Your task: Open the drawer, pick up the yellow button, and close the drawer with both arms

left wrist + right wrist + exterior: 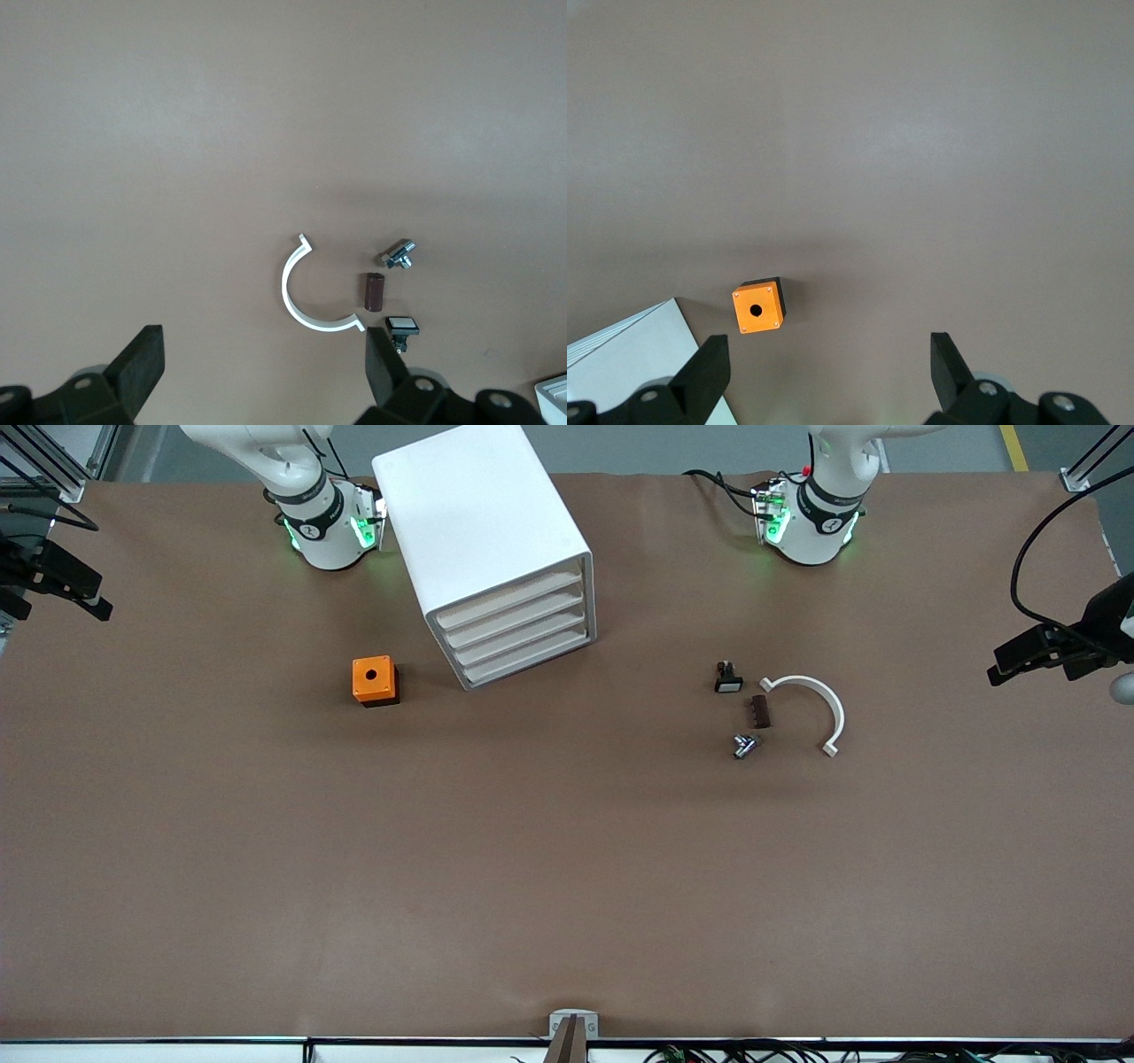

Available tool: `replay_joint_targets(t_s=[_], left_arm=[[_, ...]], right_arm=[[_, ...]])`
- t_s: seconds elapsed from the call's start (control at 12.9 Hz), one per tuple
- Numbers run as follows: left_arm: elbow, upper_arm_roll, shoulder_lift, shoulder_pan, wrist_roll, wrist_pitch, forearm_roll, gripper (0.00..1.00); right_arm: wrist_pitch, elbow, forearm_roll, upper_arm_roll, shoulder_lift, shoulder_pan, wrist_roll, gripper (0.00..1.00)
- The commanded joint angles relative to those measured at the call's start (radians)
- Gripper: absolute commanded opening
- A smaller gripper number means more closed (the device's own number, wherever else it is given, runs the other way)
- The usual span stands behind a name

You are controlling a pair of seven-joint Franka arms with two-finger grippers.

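The white drawer cabinet (pixel 483 531) stands between the arm bases, and all its drawer fronts (pixel 518 633) are shut. The button is in view. Both grippers are at the edges of the front view, which also shows the arm bases. In the left wrist view my left gripper (pixel 263 354) is open and empty, high over the table by the white arc clamp (pixel 306 301). In the right wrist view my right gripper (pixel 828 354) is open and empty, high over the table by the orange box (pixel 757 309). A cabinet corner (pixel 629 359) shows beside it.
The orange box with a round hole (pixel 374 680) sits beside the cabinet, toward the right arm's end. Toward the left arm's end lie a white arc clamp (pixel 819 704), a small black part with a white face (pixel 727 679), a brown block (pixel 760 711) and a metal fitting (pixel 745 745).
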Motion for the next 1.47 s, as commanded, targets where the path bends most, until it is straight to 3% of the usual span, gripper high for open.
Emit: replay_joint_targets(t_s=[0.0,0.62,0.93,1.16,1.39], left_arm=[[0.014,-0.001,0.054,0.002,0.005,-0.012,0.005,1.0],[0.011,-0.021,0.224,-0.08,-0.039,-0.032,0.003,1.0],[0.022,-0.03,0.307,-0.221,-0.379,-0.078,-0.03,1.0],[0.023,-0.033,0.361,-0.283,-0.636,-0.136,-0.208,1.0],[0.056,-0.035,0.428,-0.321,-1.036,-0.179,-0.383,1.0]], right_arm=[[-0.002,-0.008,0.013,0.004,-0.015,-0.015,-0.011,1.0],[-0.002,0.024,0.005,0.005,-0.006,-0.015,-0.011,1.0],[-0.002,0.023,0.005,0.002,0.002,-0.019,-0.011,1.0],[-0.001,0.023,0.005,0.002,0.002,-0.019,-0.01,1.0],[0.004,0.024,0.002,0.002,0.002,-0.019,-0.011,1.0]])
